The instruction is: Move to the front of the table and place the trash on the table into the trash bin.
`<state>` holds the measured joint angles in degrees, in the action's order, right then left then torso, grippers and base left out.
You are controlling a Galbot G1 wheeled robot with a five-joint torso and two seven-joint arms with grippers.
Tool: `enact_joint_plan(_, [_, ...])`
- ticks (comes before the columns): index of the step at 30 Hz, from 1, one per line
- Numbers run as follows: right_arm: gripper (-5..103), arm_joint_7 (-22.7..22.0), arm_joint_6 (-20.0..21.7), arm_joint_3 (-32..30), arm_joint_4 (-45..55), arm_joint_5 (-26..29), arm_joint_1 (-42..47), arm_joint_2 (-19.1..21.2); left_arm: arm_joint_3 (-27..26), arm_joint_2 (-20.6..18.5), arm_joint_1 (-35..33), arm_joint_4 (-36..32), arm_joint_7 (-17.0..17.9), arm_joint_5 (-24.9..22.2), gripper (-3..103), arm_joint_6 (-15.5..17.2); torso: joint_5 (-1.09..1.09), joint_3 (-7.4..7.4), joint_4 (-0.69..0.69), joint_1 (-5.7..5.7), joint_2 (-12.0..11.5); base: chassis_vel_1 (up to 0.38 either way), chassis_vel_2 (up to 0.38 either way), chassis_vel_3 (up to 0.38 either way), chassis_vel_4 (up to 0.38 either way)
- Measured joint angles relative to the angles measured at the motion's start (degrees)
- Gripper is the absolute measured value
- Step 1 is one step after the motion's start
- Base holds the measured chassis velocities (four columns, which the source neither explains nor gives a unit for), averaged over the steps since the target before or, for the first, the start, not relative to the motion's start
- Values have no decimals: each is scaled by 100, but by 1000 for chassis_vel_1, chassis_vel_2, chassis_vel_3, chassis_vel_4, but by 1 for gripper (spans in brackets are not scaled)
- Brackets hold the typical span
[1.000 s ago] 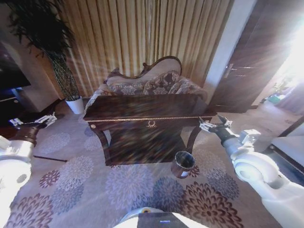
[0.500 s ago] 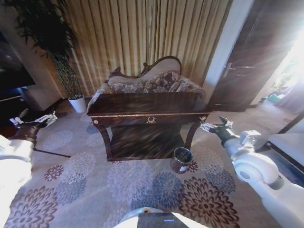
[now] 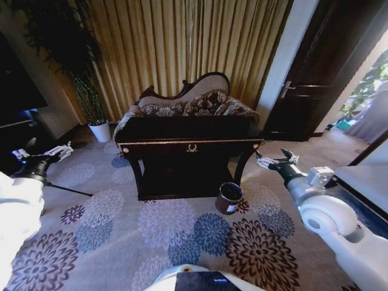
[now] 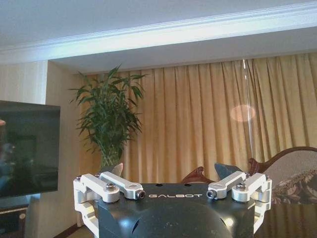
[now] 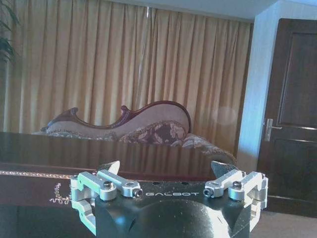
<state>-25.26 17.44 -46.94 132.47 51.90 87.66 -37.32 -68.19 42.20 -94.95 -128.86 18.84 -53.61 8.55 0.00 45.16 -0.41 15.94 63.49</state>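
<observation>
The dark glossy table [image 3: 182, 129] with gold trim stands in the middle of the head view, a little ahead of me. I cannot make out the trash on its dark top. The small round trash bin [image 3: 230, 197] stands on the carpet by the table's front right leg. My left gripper [image 3: 42, 151] hangs open and empty at the far left, well away from the table. My right gripper [image 3: 274, 159] is open and empty, level with the table's right end. The right wrist view shows its spread fingers [image 5: 112, 167] before the table [image 5: 99, 153]. The left gripper [image 4: 168, 173] faces the curtain.
A carved-back sofa [image 3: 185, 103] sits right behind the table against gold curtains. A plant in a white pot [image 3: 100, 130] stands at the back left. A dark door [image 3: 315, 73] is at the right. Floral carpet [image 3: 163, 224] lies open between me and the table.
The whole head view has shifted and sharpened, so the camera has moved; the table and bin now look slightly smaller. Both arms hold the same pose.
</observation>
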Motion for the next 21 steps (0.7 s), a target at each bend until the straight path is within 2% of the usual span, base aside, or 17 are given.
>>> enact_joint_plan(21, [100, 8, -24, 41, -125, -13, -56, -28, 42, 28, 15, 22, 1, 4, 100, 0, 0, 0, 0, 1, 0, 112, -115, -125, 118])
